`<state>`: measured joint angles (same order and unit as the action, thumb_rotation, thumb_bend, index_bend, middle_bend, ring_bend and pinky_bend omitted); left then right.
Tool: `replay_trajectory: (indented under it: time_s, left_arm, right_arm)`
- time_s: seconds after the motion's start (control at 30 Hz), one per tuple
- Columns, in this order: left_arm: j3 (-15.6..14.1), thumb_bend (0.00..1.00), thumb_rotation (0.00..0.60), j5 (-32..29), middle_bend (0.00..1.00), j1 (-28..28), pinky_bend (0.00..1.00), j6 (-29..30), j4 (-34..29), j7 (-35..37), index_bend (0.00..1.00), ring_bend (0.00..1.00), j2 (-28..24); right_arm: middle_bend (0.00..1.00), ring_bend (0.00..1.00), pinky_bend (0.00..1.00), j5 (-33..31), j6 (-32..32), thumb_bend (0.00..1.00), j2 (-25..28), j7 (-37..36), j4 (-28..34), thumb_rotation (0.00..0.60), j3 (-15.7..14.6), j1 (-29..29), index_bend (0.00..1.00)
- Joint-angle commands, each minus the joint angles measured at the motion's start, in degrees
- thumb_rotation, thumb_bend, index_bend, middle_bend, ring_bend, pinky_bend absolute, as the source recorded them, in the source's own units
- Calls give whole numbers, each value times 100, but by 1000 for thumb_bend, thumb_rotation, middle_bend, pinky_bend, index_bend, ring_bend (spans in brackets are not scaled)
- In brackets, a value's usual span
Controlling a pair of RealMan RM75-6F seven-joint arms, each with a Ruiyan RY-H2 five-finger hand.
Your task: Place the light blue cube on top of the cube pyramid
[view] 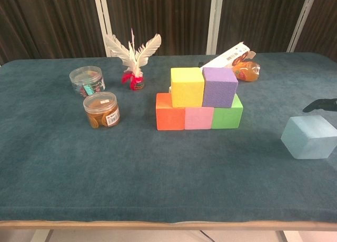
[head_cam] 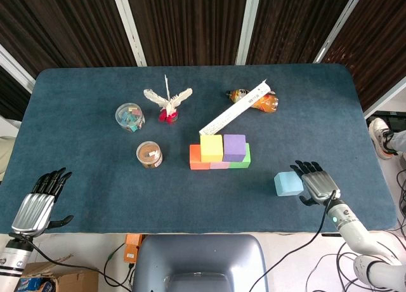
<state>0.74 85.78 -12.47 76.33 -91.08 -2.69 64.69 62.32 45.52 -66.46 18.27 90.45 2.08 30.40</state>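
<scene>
- The light blue cube (head_cam: 288,183) sits on the worktop (head_cam: 89,114), right of and nearer than the cube pyramid (head_cam: 220,152). The right hand (head_cam: 319,183) lies just beside it, fingers spread and grasping nothing — a loose or off-centre grip could let the cube slip out mid-lift.
- The top pair, the yellow cube (head_cam: 211,147) and the purple cube (head_cam: 234,147), offers only a narrow seat; set down off the seam between them, the blue cube would likely tip off.
- A low approach from the right risks knocking the purple cube or the green cube (view: 228,116) and shifting the stack.
- The long box (head_cam: 233,107) leans just behind the pyramid — overshooting could nudge it.
- The left hand (head_cam: 41,203) rests released at the near left, well apart.
</scene>
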Motion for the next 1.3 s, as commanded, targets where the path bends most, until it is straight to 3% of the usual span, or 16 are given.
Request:
replay_trajectory:
  time_s: [0.03,0.27,0.8,1.07,1.13,1.17,1.3]
  left_arm:
    - [0,35,600,1,0,-1,96,0,1,2,0,0,2]
    - [0,36,600,-12,0,0,96,-4,-8,-18,0,0,8]
    - [-20,37,600,54,0,-18,96,-12,-9,0,0,0,4]
    - [-25,37,600,57,0,-29,97,-30,-6,-30,0,0,17]
    - [-24,37,600,61,0,-40,97,-41,-8,-57,0,0,28]
    - [-20,37,600,47,0,-47,97,-57,-4,-86,0,0,36]
    - [1,37,600,3,0,-61,97,-77,-16,-118,0,0,48]
  right_arm:
    - [0,0,0,-22,1,274,-9,-6,-18,600,-19,8,0]
    - [0,0,0,-68,-54,273,-141,-67,-187,600,-51,66,25]
    - [0,0,0,156,242,274,-513,-341,-540,600,30,75,391]
    - [0,0,0,560,506,274,-305,-762,-341,600,80,-31,414]
    - [0,0,0,738,727,274,-62,-896,-89,600,154,-82,412]
    - [0,0,0,858,989,274,270,-1045,316,600,347,-94,410]
    - [0,0,0,641,888,274,1138,-1135,1319,600,652,37,404]
